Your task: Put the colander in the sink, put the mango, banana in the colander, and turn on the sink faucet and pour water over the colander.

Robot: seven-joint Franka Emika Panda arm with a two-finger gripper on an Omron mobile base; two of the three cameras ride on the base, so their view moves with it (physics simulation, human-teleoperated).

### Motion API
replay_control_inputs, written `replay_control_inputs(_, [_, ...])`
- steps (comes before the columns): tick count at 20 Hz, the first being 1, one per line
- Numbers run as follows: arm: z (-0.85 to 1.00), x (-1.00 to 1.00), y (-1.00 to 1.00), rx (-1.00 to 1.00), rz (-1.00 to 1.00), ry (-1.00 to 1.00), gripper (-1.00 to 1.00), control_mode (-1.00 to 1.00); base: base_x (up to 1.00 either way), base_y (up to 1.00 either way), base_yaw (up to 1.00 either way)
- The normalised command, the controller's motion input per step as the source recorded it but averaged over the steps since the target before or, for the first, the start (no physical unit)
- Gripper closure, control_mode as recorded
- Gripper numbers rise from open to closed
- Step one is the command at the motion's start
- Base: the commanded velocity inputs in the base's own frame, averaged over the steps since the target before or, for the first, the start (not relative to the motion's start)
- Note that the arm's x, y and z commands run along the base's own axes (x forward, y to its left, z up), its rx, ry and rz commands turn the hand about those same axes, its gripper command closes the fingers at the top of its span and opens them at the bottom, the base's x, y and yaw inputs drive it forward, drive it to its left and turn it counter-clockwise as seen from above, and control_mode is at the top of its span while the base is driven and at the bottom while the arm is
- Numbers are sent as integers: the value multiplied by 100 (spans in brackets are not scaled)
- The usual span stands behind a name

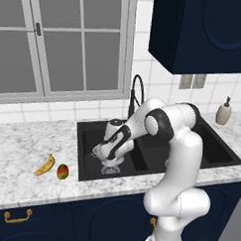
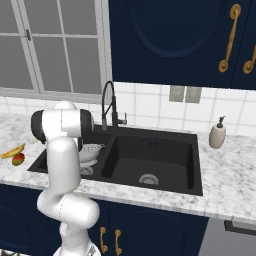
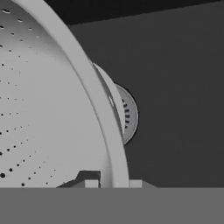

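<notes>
Closest, the colander rim sits clamped in the pincer, low inside the sink's left basin; banana and mango wait on the counter, faucet untouched.

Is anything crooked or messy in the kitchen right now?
Nothing is spilled or broken. The colander hangs tilted in the left basin of the sink, gripped at its rim. The banana and mango lie on the counter.

window, soap btl, navy cabs
</notes>
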Motion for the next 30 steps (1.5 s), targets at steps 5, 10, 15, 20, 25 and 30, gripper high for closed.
replay_control_inputs(5, [-71, 0, 42, -5, -46, 6, 100, -100, 0, 0, 0])
replay_control_inputs(10, [-82, -8, 67, -6, -37, 4, 100, -100, 0, 0, 0])
replay_control_inputs(15, [-34, -61, 44, -1, -31, 2, 100, -100, 0, 0, 0])
replay_control_inputs(20, [27, -65, 23, 1, -28, 0, -100, -100, 0, 0, 0])
replay_control_inputs(25, [21, -9, 47, -1, -28, -1, -100, -100, 0, 0, 0])
replay_control_inputs(30, [73, -2, 58, -1, -23, 0, -100, -100, 0, 0, 0])
